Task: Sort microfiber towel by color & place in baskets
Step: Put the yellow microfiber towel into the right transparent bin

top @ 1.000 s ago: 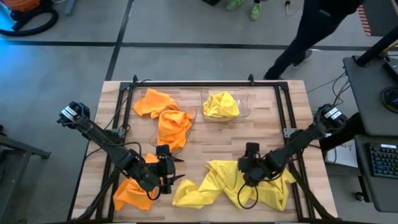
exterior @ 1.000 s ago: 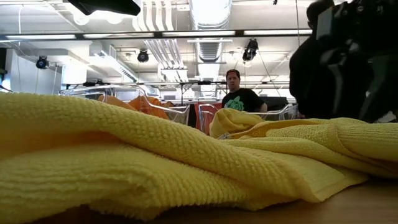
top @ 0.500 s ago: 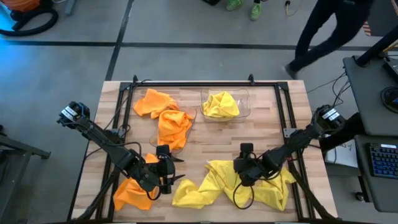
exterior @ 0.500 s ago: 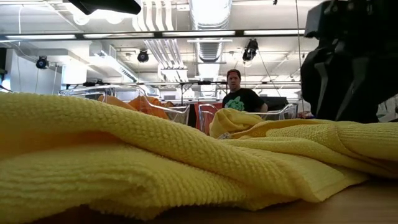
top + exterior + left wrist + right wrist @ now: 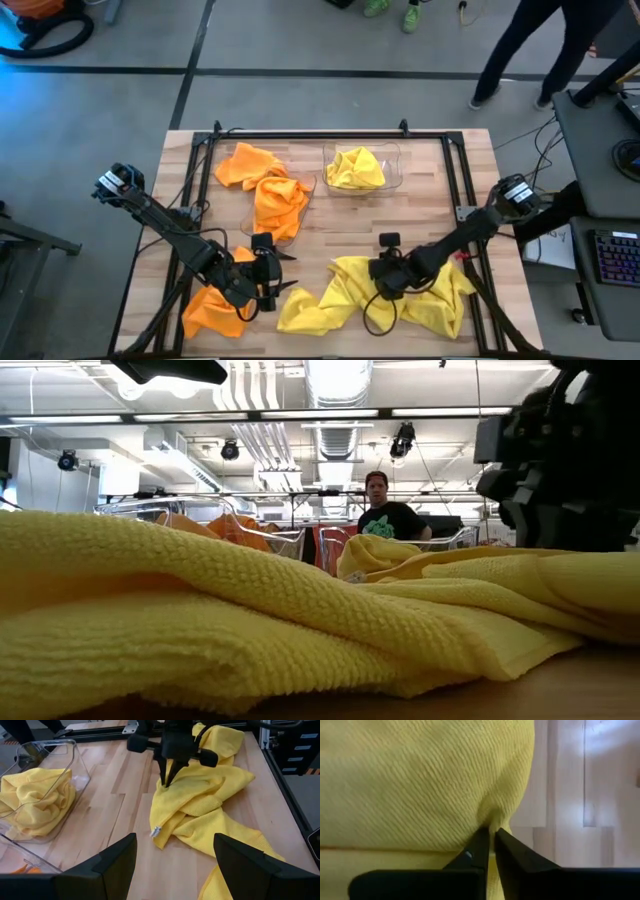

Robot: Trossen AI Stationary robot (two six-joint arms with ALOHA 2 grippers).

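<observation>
Pinching a fold of yellow towel (image 5: 400,295) on the near right of the table (image 5: 430,205): right gripper (image 5: 378,283), fingers closed on the cloth. Left gripper (image 5: 268,278), fingers spread wide and empty, over the near left, beside an orange towel (image 5: 210,310). Far side: left basket (image 5: 262,228) with orange towels (image 5: 265,190) draped over it; right basket (image 5: 390,175) holding one yellow towel (image 5: 355,168)

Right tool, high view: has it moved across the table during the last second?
Yes. The right tool has slid toward the left arm's side, away from the black frame rail, and pinches the yellow towel.
</observation>
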